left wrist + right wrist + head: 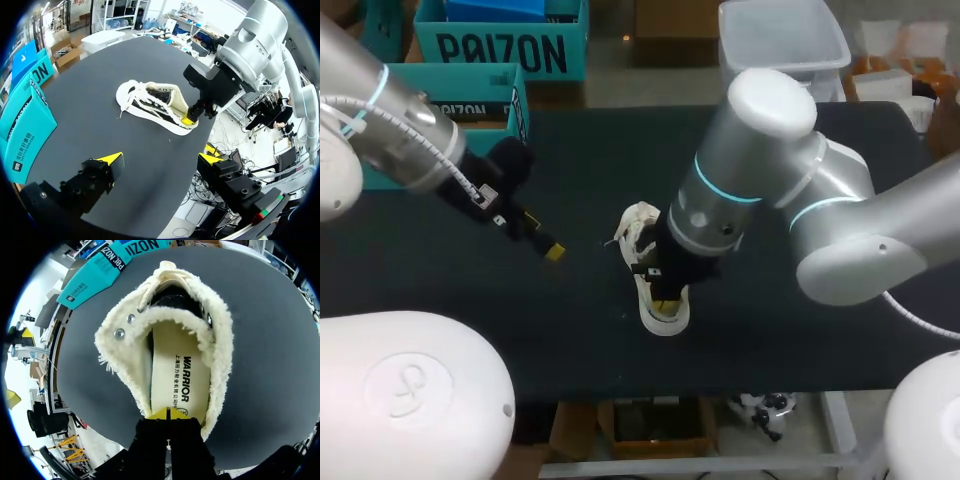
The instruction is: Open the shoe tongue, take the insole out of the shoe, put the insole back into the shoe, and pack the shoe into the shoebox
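one step is definitely still left: the shoe point(638, 225) sits on the black table point(570, 160) around the middle of the head view, well apart from the teal shoebox point(470, 80) at the upper left. its mouth gapes wide, so i'd call the tongue opened. the insole point(175, 360) lies flat inside, and i can't judge whether it hasn't been pulled out yet or has already gone back in. the right gripper point(170, 413) is at the heel end of the insole with its yellow tips clenched together. can't tell whether they nip the insole's edge or just touch it. the left gripper point(162, 160) hangs left of centre, fingers spread, holding nothing. hidden stuff: the right arm point(770, 130) covers most of the shoe from above, the tongue itself is hard to pick out, and the left arm point(400, 130) cuts off the box, so no idea if it's open.
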Robot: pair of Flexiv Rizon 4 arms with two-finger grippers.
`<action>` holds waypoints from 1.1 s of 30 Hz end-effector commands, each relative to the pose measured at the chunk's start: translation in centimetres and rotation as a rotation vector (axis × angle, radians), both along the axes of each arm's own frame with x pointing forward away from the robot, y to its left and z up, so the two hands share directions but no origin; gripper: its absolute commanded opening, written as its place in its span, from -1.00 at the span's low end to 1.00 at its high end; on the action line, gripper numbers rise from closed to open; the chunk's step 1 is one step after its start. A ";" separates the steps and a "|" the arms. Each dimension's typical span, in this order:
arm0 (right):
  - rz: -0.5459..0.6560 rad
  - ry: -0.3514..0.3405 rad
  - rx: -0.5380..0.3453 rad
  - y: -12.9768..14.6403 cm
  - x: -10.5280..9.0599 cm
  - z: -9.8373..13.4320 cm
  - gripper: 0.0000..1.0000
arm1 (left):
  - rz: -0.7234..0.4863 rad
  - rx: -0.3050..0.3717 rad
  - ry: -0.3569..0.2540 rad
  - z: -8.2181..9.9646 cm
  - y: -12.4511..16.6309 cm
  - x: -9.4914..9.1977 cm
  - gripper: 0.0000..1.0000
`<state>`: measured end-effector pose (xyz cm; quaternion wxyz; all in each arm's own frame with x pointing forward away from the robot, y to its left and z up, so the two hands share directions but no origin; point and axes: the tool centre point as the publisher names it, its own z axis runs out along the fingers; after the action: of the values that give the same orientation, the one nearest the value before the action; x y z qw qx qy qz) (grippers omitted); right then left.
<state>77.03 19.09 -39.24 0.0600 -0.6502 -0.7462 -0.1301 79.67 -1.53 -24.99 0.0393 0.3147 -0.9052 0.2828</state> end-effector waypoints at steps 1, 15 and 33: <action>-0.030 -0.054 -0.027 0.9 0.0 -1.5 -1.00 | 0.006 0.000 0.011 -0.3 0.1 0.5 1.00; -0.025 -0.141 -0.002 -1.4 0.4 0.9 -1.00 | 0.084 0.093 0.035 0.3 -1.0 0.0 1.00; 0.153 -0.208 0.092 -9.7 2.9 6.4 -1.00 | 0.178 0.136 0.075 -1.1 -5.2 -4.0 1.00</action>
<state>80.38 11.84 -34.17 -0.0128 -0.5837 -0.7879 -0.1957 76.17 -5.55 -25.64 0.0444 0.3983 -0.8893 0.2204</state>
